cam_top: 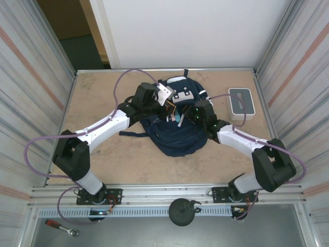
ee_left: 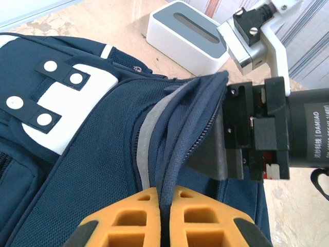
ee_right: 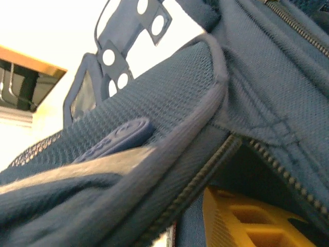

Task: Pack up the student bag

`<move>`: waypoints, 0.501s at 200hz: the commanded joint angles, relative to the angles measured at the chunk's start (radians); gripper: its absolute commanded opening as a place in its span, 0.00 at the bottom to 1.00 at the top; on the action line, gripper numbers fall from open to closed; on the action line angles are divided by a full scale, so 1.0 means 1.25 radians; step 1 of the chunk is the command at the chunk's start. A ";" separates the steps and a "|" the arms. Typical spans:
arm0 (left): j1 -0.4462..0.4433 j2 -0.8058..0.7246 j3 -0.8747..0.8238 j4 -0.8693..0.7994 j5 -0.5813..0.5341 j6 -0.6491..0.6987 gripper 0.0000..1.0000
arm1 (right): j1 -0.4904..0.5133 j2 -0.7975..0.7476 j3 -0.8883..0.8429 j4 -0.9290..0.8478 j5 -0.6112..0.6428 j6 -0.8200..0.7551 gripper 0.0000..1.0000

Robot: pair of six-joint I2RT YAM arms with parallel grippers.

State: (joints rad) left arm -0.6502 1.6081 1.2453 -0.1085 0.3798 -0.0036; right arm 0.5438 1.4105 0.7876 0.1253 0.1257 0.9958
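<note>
the student bag [cam_top: 177, 135] was navy blue in a fine mesh weave, with white patches crossed by dark tabs dotted with white studs, and a pale grey stripe along its flap. the left fingers [ee_left: 123, 221] were orange-yellow, and the arms [cam_top: 105, 128] white and black. the box [cam_top: 241, 102] was white with a grey top, the counter [cam_top: 103, 103] mottled beige.

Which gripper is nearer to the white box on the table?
Right. The right gripper is at the backpack on the side facing the box; the left gripper pinches the backpack's rim farther from it.
</note>
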 commanded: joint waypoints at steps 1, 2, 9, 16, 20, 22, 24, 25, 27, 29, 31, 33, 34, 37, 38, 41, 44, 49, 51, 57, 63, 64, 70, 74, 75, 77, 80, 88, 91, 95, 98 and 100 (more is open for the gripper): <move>-0.003 -0.017 0.026 0.024 0.018 0.016 0.00 | 0.017 -0.066 -0.007 -0.084 0.034 -0.055 0.43; -0.003 -0.017 0.027 0.023 0.019 0.016 0.00 | 0.018 -0.068 -0.008 -0.087 0.035 -0.055 0.43; -0.003 -0.015 0.027 0.023 0.020 0.016 0.00 | 0.026 -0.081 -0.019 -0.096 0.037 -0.055 0.43; -0.003 -0.012 0.028 0.025 0.019 0.014 0.00 | 0.036 -0.091 -0.030 -0.099 0.037 -0.054 0.41; -0.003 -0.012 0.028 0.025 0.019 0.013 0.00 | 0.041 -0.096 -0.036 -0.100 0.037 -0.053 0.40; -0.003 -0.011 0.029 0.025 0.020 0.013 0.00 | 0.043 -0.098 -0.038 -0.101 0.038 -0.053 0.40; -0.003 -0.010 0.030 0.026 0.019 0.013 0.00 | 0.047 -0.100 -0.041 -0.101 0.038 -0.052 0.39; -0.003 -0.010 0.030 0.026 0.020 0.012 0.00 | 0.048 -0.100 -0.042 -0.102 0.039 -0.053 0.39; -0.003 -0.009 0.030 0.026 0.020 0.012 0.00 | 0.050 -0.102 -0.044 -0.103 0.039 -0.053 0.38; -0.003 -0.010 0.030 0.027 0.019 0.012 0.00 | 0.053 -0.102 -0.045 -0.104 0.040 -0.053 0.38; -0.003 -0.009 0.030 0.027 0.020 0.012 0.00 | 0.057 -0.103 -0.046 -0.104 0.041 -0.053 0.37; -0.003 -0.008 0.030 0.027 0.020 0.012 0.00 | 0.059 -0.104 -0.047 -0.105 0.042 -0.053 0.37; -0.003 -0.009 0.030 0.026 0.021 0.011 0.00 | 0.060 -0.103 -0.047 -0.106 0.042 -0.053 0.37; -0.003 -0.008 0.030 0.027 0.021 0.011 0.00 | 0.064 -0.103 -0.048 -0.107 0.044 -0.053 0.36; -0.003 -0.008 0.030 0.027 0.022 0.010 0.00 | 0.066 -0.102 -0.048 -0.107 0.043 -0.053 0.35; -0.003 -0.007 0.030 0.027 0.022 0.009 0.00 | 0.069 -0.100 -0.048 -0.109 0.044 -0.052 0.35; -0.004 -0.006 0.030 0.026 0.021 0.008 0.00 | 0.072 -0.098 -0.048 -0.108 0.045 -0.052 0.34; -0.003 -0.005 0.031 0.026 0.023 0.007 0.00 | 0.077 -0.092 -0.048 -0.105 0.044 -0.051 0.33; -0.003 -0.005 0.031 0.026 0.023 0.007 0.00 | 0.080 -0.090 -0.048 -0.104 0.044 -0.051 0.32; -0.004 -0.004 0.032 0.027 0.023 0.006 0.00 | 0.086 -0.079 -0.046 -0.099 0.044 -0.051 0.31; -0.004 -0.004 0.032 0.026 0.023 0.005 0.00 | 0.091 -0.066 -0.043 -0.095 0.042 -0.050 0.29; -0.004 -0.004 0.032 0.025 0.023 0.005 0.00 | 0.093 -0.063 -0.042 -0.095 0.041 -0.050 0.29; -0.006 -0.005 0.033 0.023 0.023 0.006 0.00 | 0.097 -0.048 -0.036 -0.090 0.037 -0.050 0.27; -0.005 -0.005 0.034 0.021 0.022 0.007 0.00 | 0.099 -0.039 -0.032 -0.087 0.035 -0.051 0.25; -0.005 -0.004 0.034 0.021 0.022 0.007 0.00 | 0.100 -0.034 -0.030 -0.086 0.034 -0.051 0.25; -0.006 -0.005 0.035 0.020 0.022 0.008 0.00 | 0.101 -0.030 -0.027 -0.084 0.033 -0.051 0.24; -0.006 -0.005 0.035 0.018 0.022 0.008 0.00 | 0.103 -0.021 -0.024 -0.082 0.031 -0.052 0.24; -0.006 -0.006 0.033 0.016 0.020 0.009 0.00 | 0.106 0.000 -0.013 -0.077 0.026 -0.054 0.22; -0.007 -0.006 0.033 0.015 0.018 0.011 0.00 | 0.107 0.007 -0.010 -0.074 0.026 -0.056 0.21; -0.008 -0.007 0.033 0.014 0.018 0.010 0.00 | 0.109 0.018 -0.004 -0.071 0.026 -0.058 0.20; -0.007 -0.007 0.033 0.013 0.017 0.011 0.00 | 0.110 0.024 -0.001 -0.070 0.028 -0.061 0.20; -0.007 -0.007 0.034 0.012 0.017 0.011 0.00 | 0.111 0.029 0.003 -0.070 0.030 -0.062 0.19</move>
State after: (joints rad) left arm -0.6502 1.6119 1.2453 -0.1123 0.3798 -0.0006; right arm 0.6678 1.3808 0.7456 0.0334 0.1585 0.9466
